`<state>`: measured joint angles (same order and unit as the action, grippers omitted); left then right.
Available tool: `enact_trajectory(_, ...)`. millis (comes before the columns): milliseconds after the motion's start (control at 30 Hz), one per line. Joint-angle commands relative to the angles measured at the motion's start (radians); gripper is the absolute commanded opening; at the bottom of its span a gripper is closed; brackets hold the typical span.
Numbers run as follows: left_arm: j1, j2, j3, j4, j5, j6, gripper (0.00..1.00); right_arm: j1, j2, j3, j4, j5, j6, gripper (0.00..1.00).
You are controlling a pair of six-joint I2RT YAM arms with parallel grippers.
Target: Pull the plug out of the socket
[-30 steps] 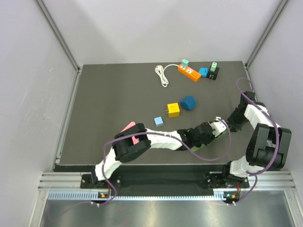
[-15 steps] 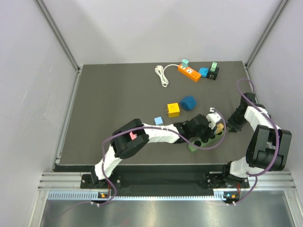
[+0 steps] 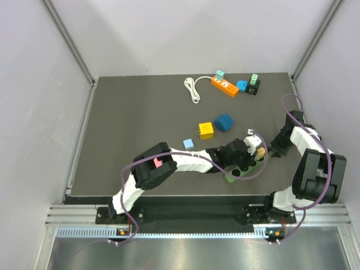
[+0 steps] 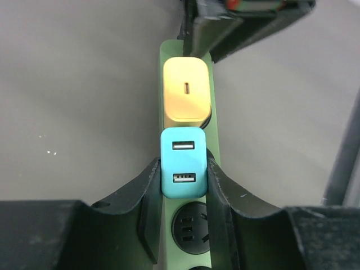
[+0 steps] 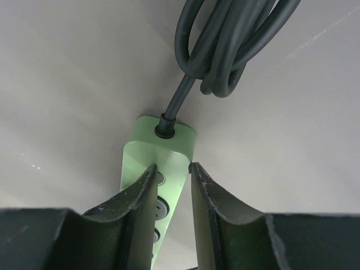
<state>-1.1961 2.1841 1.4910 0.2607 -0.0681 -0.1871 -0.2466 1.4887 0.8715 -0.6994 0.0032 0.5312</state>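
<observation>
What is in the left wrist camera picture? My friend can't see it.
The left gripper has its two black fingers pressed against the sides of a light blue USB charger plugged into a green power strip. A pale yellow charger is plugged in just beyond it, and an unused socket shows nearer the camera.

The left claw [image 4: 183,169] presses both sides of a turquoise plastic two-port USB plug [image 4: 183,160], seated in a pale green plastic power strip [image 4: 169,49]; a cream rectangular adapter [image 4: 187,93] sits just beyond.

The dark worktop [image 3: 129,124] carries an orange power strip [image 3: 225,86], its white cord [image 3: 193,89] coiled just left. Nearer than that strip lie a yellow cube [image 3: 206,130], a blue adapter [image 3: 224,122] and a green power strip [image 5: 146,152].
</observation>
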Motion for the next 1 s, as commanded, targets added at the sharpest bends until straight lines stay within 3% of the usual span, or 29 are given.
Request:
enact_trajectory(0,0.05,-0.118,-0.022,0.198,0.208,-0.189,0.0,0.007,0.139,-0.104,0.094,0.084,0.015,0.28)
enact_trajectory(167,-0.072,-0.136,0.006,0.106,-0.074,0.22,0.0,0.007,0.143,-0.098,0.09,0.083,0.015,0.28)
enact_trajectory(233,-0.115,-0.133,0.006,0.1,-0.184,0.319,0.0,0.006,0.142,-0.101,0.09,0.081,0.015,0.28)
enact_trajectory(333,-0.128,-0.141,-0.002,0.103,-0.207,0.396,0.0,0.007,0.143,-0.101,0.093,0.08,0.013,0.28)
enact_trajectory(433,-0.123,-0.149,-0.009,0.089,-0.181,0.356,0.0,0.006,0.151,-0.1,0.093,0.078,0.015,0.29)
enact_trajectory(533,-0.038,-0.152,0.04,0.032,-0.008,0.122,0.0,0.006,0.156,-0.094,0.09,0.078,0.012,0.28)
enact_trajectory(567,-0.016,-0.162,0.019,0.072,0.105,-0.025,0.0,0.006,0.157,-0.089,0.092,0.078,0.012,0.28)
enact_trajectory(700,0.075,-0.152,-0.023,0.21,0.314,-0.31,0.0,0.007,0.159,-0.089,0.092,0.077,0.01,0.28)
enact_trajectory(800,0.072,-0.152,-0.002,0.166,0.288,-0.27,0.0,0.007,0.16,-0.095,0.095,0.072,0.009,0.28)
enact_trajectory(967,-0.04,-0.171,0.092,-0.052,0.045,0.041,0.0,0.006,0.15,-0.094,0.092,0.072,0.006,0.28)
